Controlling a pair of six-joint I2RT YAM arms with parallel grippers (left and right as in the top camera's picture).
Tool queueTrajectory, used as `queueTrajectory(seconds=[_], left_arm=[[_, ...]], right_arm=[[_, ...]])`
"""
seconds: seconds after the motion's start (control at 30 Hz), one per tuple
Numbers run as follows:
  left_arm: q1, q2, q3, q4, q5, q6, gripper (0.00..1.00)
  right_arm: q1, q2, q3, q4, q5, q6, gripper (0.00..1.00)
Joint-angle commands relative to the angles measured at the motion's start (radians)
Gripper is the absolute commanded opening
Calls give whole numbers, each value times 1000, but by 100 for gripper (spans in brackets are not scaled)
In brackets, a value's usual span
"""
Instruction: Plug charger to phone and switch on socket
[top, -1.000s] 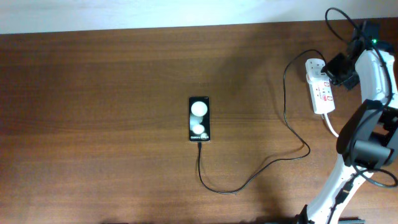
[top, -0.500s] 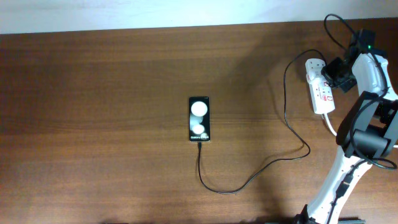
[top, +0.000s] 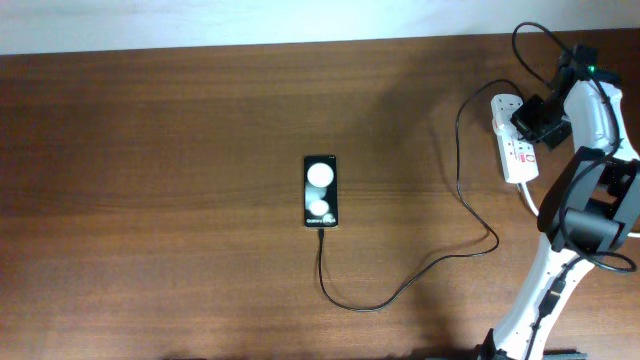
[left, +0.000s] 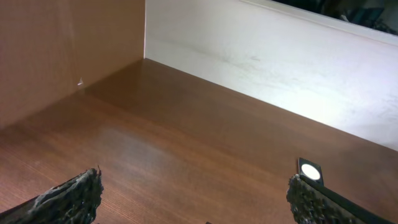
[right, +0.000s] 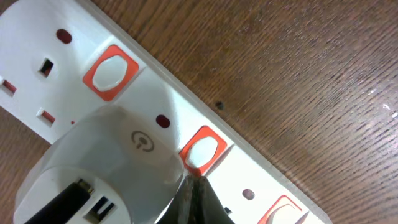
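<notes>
The black phone (top: 321, 191) lies flat at the table's middle, its screen showing two white light spots. The thin black charger cable (top: 400, 290) runs from the phone's near end in a loop across to the white socket strip (top: 516, 150) at the far right. My right gripper (top: 532, 118) is over the strip's middle. In the right wrist view its fingers (right: 194, 190) are shut together, tips against a red-framed switch (right: 203, 151) beside a white adapter (right: 106, 168). My left gripper (left: 193, 199) is open and empty; the phone (left: 310, 171) peeks beside its right finger.
A thick white cord (top: 531, 201) leaves the strip's near end toward the right arm's base. A white wall (left: 280, 68) runs along the table's far edge. A brown side panel (left: 62, 43) stands at the left in the left wrist view.
My right gripper has shifted a little left at the strip's middle, down onto the switch. The phone and cable have not moved.
</notes>
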Motion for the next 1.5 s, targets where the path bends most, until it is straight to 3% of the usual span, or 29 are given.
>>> queueTrajectory(seconds=[0.0, 0.2, 0.33, 0.77, 0.9, 1.03, 1.1, 1.23, 1.37, 1.47], left_arm=[[6, -8, 3, 0, -11, 4, 99], [6, -8, 3, 0, -11, 4, 99], [6, -8, 3, 0, -11, 4, 99], [6, -8, 3, 0, -11, 4, 99], [6, -8, 3, 0, -11, 4, 99], [6, -8, 3, 0, -11, 4, 99], [6, -8, 3, 0, -11, 4, 99], [6, -8, 3, 0, -11, 4, 99], [6, -8, 3, 0, -11, 4, 99], [6, -8, 3, 0, -11, 4, 99]], right_arm=[[10, 21, 133, -44, -26, -15, 4], [3, 34, 160, -61, -14, -14, 4], [1, 42, 157, -98, 136, -14, 4], [59, 172, 156, -101, -13, -14, 4], [62, 182, 156, -110, -171, -84, 4], [62, 204, 156, -128, -165, -94, 4], [48, 182, 161, -140, -55, -93, 4], [-37, 160, 287, -244, -48, -93, 4], [-76, 132, 537, -443, 8, -94, 4], [-75, -21, 628, -512, 22, -93, 4]])
